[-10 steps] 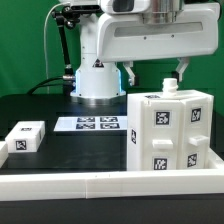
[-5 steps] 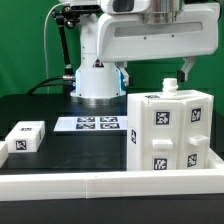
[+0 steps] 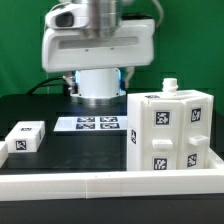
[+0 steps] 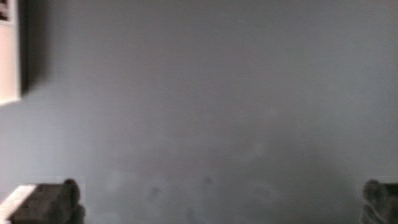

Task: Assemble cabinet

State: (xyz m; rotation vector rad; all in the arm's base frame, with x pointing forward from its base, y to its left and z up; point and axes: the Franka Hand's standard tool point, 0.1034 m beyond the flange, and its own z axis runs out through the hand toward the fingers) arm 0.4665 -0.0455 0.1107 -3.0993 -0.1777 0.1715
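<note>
- Wrist view: my end effector (image 4: 210,200) spread wide, holding nothing.
- Cabinet (image 3: 170,130) stands on the surface (image 3: 80,150), nowhere near its fingers (image 4: 45,203).
- Risk: swinging down blind, I could knock it askew.

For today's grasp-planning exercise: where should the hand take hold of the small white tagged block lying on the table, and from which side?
Probably from above, closing across the two long sides of the small white block: it lies flat and low, its top free, well apart from the cabinet.
</note>
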